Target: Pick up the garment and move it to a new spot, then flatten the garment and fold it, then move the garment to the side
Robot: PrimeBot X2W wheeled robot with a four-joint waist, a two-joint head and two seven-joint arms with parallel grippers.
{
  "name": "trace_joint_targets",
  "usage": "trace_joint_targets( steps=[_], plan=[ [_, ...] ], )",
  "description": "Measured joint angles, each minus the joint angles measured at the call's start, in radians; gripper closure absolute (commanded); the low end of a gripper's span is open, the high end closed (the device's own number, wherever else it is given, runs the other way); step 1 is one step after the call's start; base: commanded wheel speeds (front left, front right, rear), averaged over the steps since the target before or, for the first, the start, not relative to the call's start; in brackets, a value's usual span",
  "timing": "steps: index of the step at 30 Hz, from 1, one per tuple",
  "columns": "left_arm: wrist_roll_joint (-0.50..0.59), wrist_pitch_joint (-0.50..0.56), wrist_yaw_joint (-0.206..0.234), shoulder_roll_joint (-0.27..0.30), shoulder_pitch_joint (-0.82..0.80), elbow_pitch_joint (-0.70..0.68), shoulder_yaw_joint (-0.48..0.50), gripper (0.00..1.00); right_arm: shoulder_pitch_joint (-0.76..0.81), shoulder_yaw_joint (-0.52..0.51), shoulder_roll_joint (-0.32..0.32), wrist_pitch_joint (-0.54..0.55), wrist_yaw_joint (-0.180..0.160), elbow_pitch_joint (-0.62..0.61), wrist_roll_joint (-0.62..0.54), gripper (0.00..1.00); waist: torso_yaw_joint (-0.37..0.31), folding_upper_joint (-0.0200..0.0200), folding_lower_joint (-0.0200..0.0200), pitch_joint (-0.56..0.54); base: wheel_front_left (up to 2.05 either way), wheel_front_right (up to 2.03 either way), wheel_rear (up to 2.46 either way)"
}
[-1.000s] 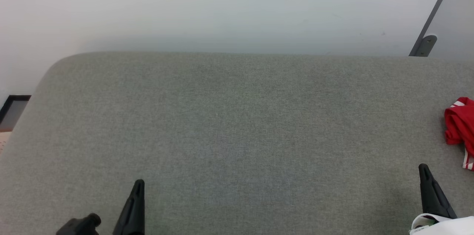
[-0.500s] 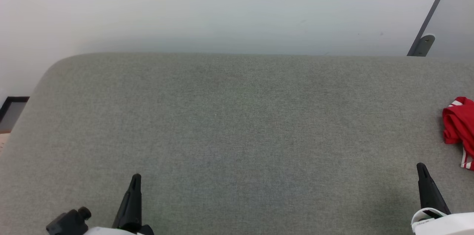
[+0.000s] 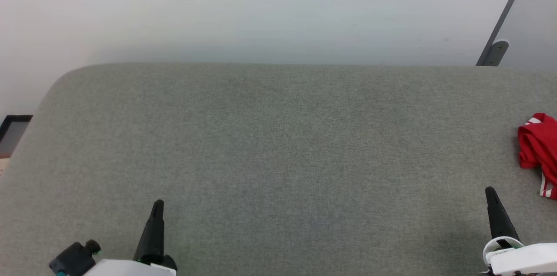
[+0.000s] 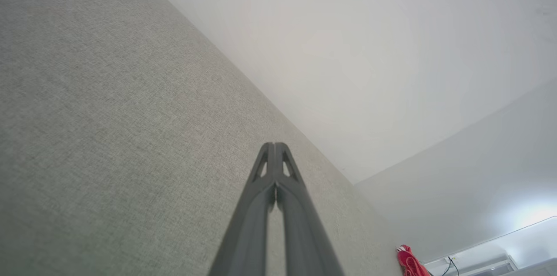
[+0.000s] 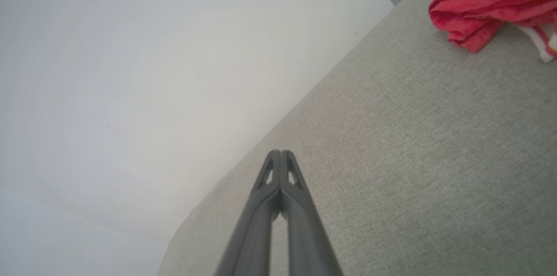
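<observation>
From my head, the garment (image 3: 537,149) lies bunched at the right edge of the grey surface (image 3: 278,145), its long axis running far to near, striped trim nearest me. Left wrist: my left gripper (image 4: 275,145) is closed and empty. Right wrist: my right gripper (image 5: 280,153) likewise, well short of the garment.

The garment (image 3: 538,149), bright red with white-striped trim, lies bunched at the far right.

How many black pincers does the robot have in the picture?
2. The left pincer is at the lower left of the head view, shut, over the grey surface. The right pincer is at the lower right, shut, near the red garment. None seems hidden.
</observation>
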Motion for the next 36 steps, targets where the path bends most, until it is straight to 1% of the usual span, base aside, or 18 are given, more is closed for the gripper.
trace_joint_targets(
  steps=[16, 36],
  plan=[
    [-0.181, 0.047, 0.000, -0.006, -0.035, 0.026, 0.015, 1.00, -0.022, -0.013, 0.017, 0.041, 0.000, 0.022, 0.159, 1.00, -0.006, 0.0000, 0.0000, -0.002, 0.00, 0.00, 0.00],
    [-0.369, 0.100, 0.000, -0.015, -0.071, 0.055, 0.035, 1.00, -0.047, -0.025, 0.038, 0.085, 0.000, 0.044, 0.315, 1.00, -0.013, 0.0000, 0.0001, -0.004, 0.00, 0.00, 0.00]
  ],
)
